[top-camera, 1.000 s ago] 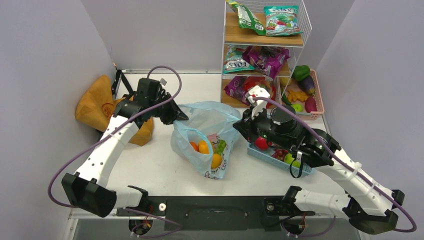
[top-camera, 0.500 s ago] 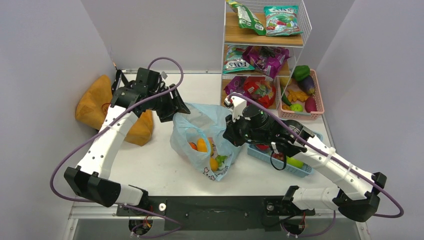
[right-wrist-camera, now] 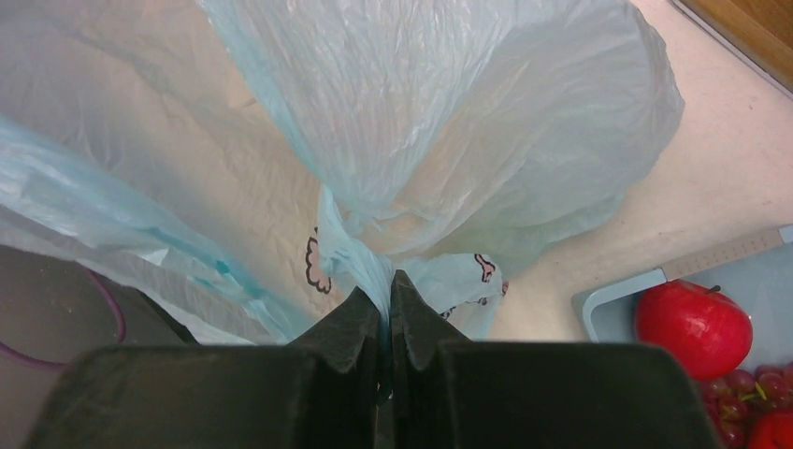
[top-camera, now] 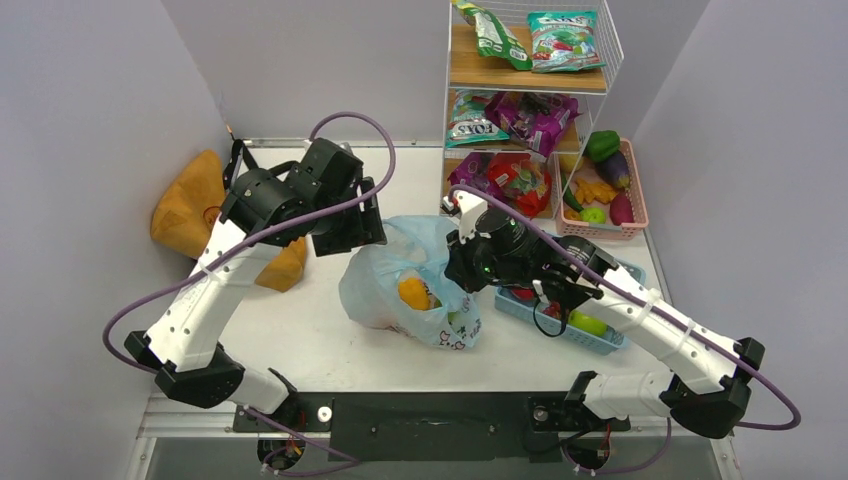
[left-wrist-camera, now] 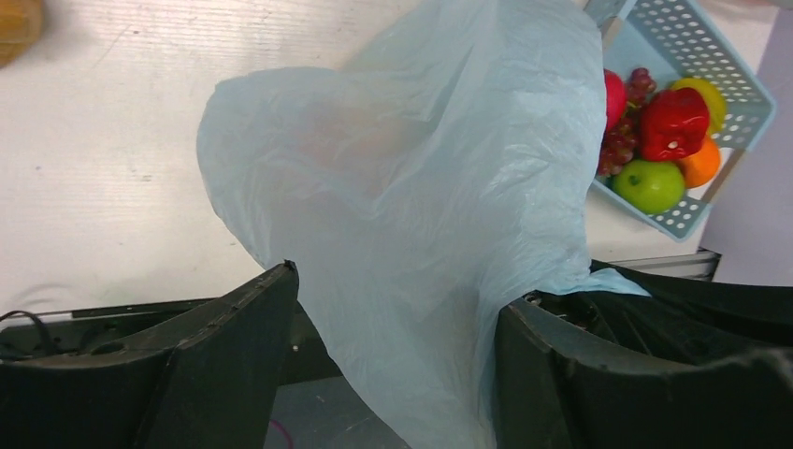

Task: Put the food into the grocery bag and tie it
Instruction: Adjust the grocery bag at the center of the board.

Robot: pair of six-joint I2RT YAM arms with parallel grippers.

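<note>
The light blue grocery bag [top-camera: 400,275] slumps on the table between both arms, its top gathered. Through the film shows the food: an orange-yellow pepper [top-camera: 413,292] and something green [top-camera: 456,319]. My left gripper [top-camera: 366,236] hangs at the bag's upper left, open. In the left wrist view the bag [left-wrist-camera: 411,187] drapes loosely between its wide-apart fingers [left-wrist-camera: 252,327]. My right gripper [top-camera: 456,268] is at the bag's right side. In the right wrist view it [right-wrist-camera: 388,282] is shut on a pinched fold of the bag [right-wrist-camera: 439,122] beside the black-line print.
A light blue basket [top-camera: 520,308] of fruit sits right of the bag, under the right arm. A tan tote [top-camera: 190,215] lies at the far left. A wire shelf rack [top-camera: 525,95] with snack packs and a pink basket [top-camera: 640,195] stand at the back right.
My left gripper has opened and let go of the bag's rim, rising. The right gripper has pulled its fold leftward, and the bag's mouth has collapsed over the food.
</note>
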